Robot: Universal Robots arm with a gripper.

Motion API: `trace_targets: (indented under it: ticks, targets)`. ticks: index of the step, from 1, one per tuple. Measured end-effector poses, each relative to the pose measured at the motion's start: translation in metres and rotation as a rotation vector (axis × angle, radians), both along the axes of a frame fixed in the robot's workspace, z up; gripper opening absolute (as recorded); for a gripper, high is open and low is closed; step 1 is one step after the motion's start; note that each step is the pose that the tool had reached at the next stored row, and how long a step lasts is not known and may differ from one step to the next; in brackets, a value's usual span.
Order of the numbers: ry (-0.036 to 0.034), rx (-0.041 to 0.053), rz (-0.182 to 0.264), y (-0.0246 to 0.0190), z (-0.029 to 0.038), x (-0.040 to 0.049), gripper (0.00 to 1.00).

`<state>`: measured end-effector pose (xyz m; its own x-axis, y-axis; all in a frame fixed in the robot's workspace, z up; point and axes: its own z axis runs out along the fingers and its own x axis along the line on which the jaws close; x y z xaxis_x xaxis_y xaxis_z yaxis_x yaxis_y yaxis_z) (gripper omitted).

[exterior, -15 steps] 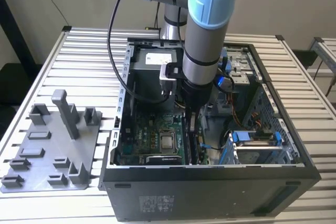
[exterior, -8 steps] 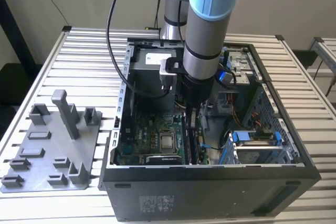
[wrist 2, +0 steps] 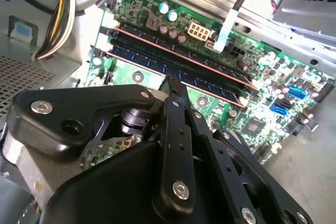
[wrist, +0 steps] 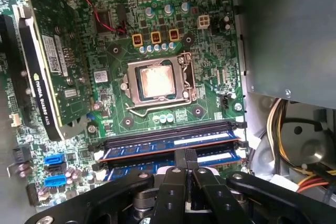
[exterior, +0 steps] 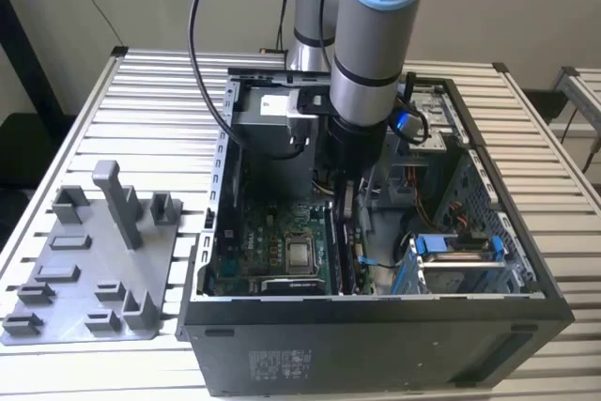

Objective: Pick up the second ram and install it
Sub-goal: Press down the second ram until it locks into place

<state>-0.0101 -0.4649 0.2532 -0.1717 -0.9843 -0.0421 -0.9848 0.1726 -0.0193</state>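
Observation:
The second ram (wrist: pixel 218 158) is a dark blue stick with a white sticker. It stands on edge in a black slot of the green motherboard (wrist: pixel 210 56), next to another ram stick (wrist: pixel 157 145). My gripper (wrist: pixel 185 155) is shut, and its joined fingertips rest on the top edge of the second ram near its middle. In the second wrist view the fingertips (wrist 2: pixel 176 83) touch the nearer stick (wrist 2: pixel 137 60), with the other stick (wrist 2: pixel 157 36) just beyond. In the exterior view the gripper (exterior: pixel 345 202) reaches down into the open computer case (exterior: pixel 376 326).
A graphics card (wrist: pixel 47 66) stands upright beside the processor socket (wrist: pixel 156 81). The grey power supply box (wrist: pixel 294 30) and a bundle of yellow and black cables (wrist: pixel 283 145) lie close to the slots. A grey fixture plate (exterior: pixel 94 260) sits on the table at the exterior view's left.

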Motion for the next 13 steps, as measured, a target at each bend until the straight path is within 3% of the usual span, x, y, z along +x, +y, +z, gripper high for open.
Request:
trace_targets:
  ticks: [3, 13]
  targets:
    - [-0.0001, 0.0002, 0.000, 0.0001, 0.0066, 0.0000, 0.11]
    - [-0.0001, 0.0001, 0.000, 0.0000, 0.0069, 0.0000, 0.11]
